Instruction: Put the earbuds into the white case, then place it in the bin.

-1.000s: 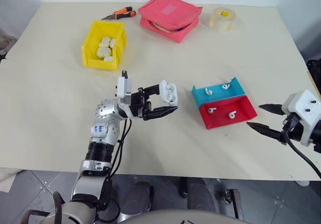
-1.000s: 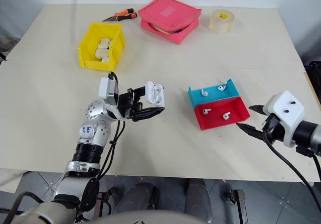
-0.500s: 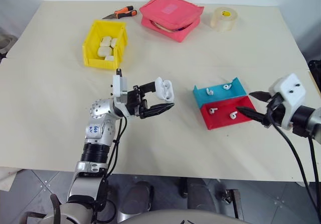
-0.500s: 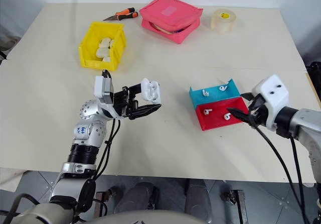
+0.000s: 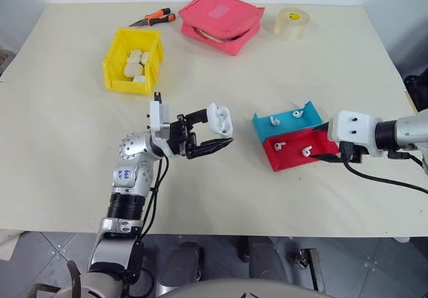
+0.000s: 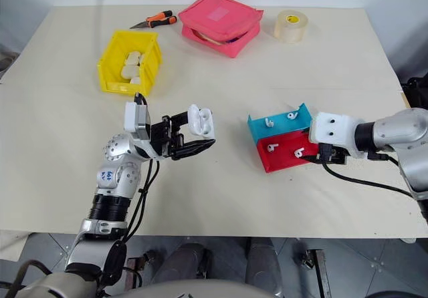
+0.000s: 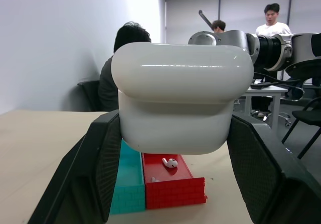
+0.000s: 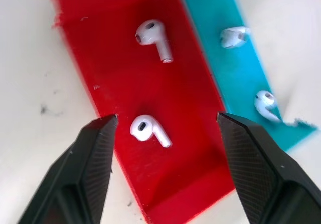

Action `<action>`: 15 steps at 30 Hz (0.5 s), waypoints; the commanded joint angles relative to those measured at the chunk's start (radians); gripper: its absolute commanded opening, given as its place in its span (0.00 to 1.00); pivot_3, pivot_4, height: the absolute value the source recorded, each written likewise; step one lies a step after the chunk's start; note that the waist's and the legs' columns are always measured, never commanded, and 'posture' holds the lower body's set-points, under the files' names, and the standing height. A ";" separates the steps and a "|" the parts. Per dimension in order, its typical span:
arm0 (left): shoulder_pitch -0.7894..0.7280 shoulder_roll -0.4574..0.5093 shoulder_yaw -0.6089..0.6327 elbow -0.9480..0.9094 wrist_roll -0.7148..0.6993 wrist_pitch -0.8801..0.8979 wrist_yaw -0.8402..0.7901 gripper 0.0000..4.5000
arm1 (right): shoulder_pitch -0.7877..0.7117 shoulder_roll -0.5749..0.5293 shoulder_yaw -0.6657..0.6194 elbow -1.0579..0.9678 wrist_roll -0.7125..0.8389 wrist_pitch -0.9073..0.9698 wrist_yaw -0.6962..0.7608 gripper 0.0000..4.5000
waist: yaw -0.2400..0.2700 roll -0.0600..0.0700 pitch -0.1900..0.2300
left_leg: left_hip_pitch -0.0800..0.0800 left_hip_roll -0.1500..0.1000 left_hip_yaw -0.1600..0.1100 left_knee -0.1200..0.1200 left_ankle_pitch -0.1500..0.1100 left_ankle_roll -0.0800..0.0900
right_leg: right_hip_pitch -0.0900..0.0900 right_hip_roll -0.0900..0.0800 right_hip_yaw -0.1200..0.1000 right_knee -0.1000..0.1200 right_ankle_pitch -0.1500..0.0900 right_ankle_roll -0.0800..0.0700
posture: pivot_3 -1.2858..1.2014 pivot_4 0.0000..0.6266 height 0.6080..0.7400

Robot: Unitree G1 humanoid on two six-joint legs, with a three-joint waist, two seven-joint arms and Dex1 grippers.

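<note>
On the left, the bin [image 5: 131,61] sits on the table [image 5: 67,151], far-left of the red tray [image 5: 294,152], with several white cases already lying inside it. Moving right, the left gripper [image 5: 212,129] is up off the table, between bin and red tray, clamped tight on the case [image 5: 220,118]; its lid is flipped open, and the left wrist view shows a black finger pressing each side of the case. Next comes the blue tray [image 5: 289,120], touching the far edge of the red tray, with two earbuds [image 8: 151,129] in each tray. Over the red tray now: the right gripper [image 8: 165,133] has its fingers [image 8: 95,148] spread wide, pointing down, with one bud lying between them, untouched. Behind the red tray, across the table, lie the pliers [image 5: 151,19], the pink pouch [image 5: 221,20] and the tape [image 5: 291,23].
</note>
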 commanded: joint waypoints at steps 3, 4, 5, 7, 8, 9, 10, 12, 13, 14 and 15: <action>0.035 0.004 0.000 -0.094 -0.020 0.008 0.044 0.62 | -0.090 0.024 0.055 0.097 -0.072 -0.131 0.085 0.72 | 0.001 0.000 0.000 | 0.000 0.000 0.000 0.000 0.000 0.000 | 0.000 0.000 0.000 0.000 0.000 0.000 | 0.52 0.24 1.00; 0.042 0.005 0.000 -0.102 -0.020 0.009 0.050 0.62 | -0.101 0.032 0.060 0.115 -0.081 -0.143 0.088 0.72 | 0.001 0.000 0.000 | 0.000 0.000 0.000 0.000 0.000 0.000 | 0.000 0.000 0.000 0.000 0.000 0.000 | 0.52 0.24 1.00; 0.048 0.007 0.000 -0.112 -0.020 0.012 0.055 0.62 | -0.113 0.043 0.068 0.141 -0.097 -0.159 0.085 0.72 | 0.001 0.000 0.000 | 0.000 0.000 0.000 0.000 0.000 0.000 | 0.000 0.000 0.000 0.000 0.000 0.000 | 0.52 0.24 1.00; 0.059 0.010 0.000 -0.126 -0.022 0.016 0.064 0.62 | -0.128 0.058 0.080 0.180 -0.124 -0.193 0.082 0.72 | 0.001 0.000 0.000 | 0.000 0.000 0.000 0.000 0.000 0.000 | 0.000 0.000 0.000 0.000 0.000 0.000 | 0.52 0.24 1.00; 0.064 0.012 0.000 -0.133 -0.022 0.018 0.069 0.62 | -0.135 0.068 0.086 0.200 -0.136 -0.208 0.080 0.72 | 0.001 0.000 0.000 | 0.000 0.000 0.000 0.000 0.000 0.000 | 0.000 0.000 0.000 0.000 0.000 0.000 | 0.52 0.24 1.00; 0.067 0.013 0.000 -0.138 -0.022 0.020 0.073 0.62 | -0.140 0.075 0.088 0.214 -0.144 -0.219 0.081 0.72 | 0.001 0.000 0.000 | 0.000 0.000 0.000 0.000 0.000 0.000 | 0.000 0.000 0.000 0.000 0.000 0.000 | 0.52 0.24 1.00; 0.071 0.015 -0.001 -0.145 -0.024 0.022 0.075 0.62 | -0.143 0.082 0.089 0.224 -0.150 -0.228 0.082 0.72 | 0.001 0.000 0.000 | 0.000 0.000 0.000 0.000 0.000 0.000 | 0.000 0.000 0.000 0.000 0.000 0.000 | 0.52 0.24 1.00; 0.078 0.019 -0.001 -0.154 -0.025 0.026 0.080 0.62 | -0.154 0.097 0.091 0.245 -0.165 -0.247 0.081 0.72 | 0.000 0.000 0.000 | 0.000 0.000 0.000 0.000 0.000 0.000 | 0.000 0.000 0.000 0.000 0.000 0.000 | 0.52 0.24 1.00; 0.080 0.020 -0.001 -0.158 -0.025 0.027 0.083 0.62 | -0.159 0.103 0.091 0.253 -0.171 -0.255 0.080 0.72 | 0.000 0.000 0.000 | 0.000 0.000 0.000 0.000 0.000 0.000 | 0.000 0.000 0.000 0.000 0.000 0.000 | 0.52 0.24 1.00; 0.081 0.021 -0.001 -0.160 -0.025 0.029 0.084 0.62 | -0.164 0.108 0.092 0.260 -0.175 -0.262 0.079 0.72 | -0.001 0.000 0.000 | 0.000 0.000 0.000 0.000 0.000 0.000 | 0.000 0.000 0.000 0.000 0.000 0.000 | 0.52 0.24 1.00; 0.081 0.022 -0.001 -0.162 -0.025 0.031 0.086 0.62 | -0.169 0.113 0.093 0.268 -0.179 -0.266 0.078 0.72 | -0.001 0.000 0.000 | 0.000 0.000 0.000 0.000 0.000 0.000 | 0.000 0.000 0.000 0.000 0.000 0.000 | 0.52 0.24 1.00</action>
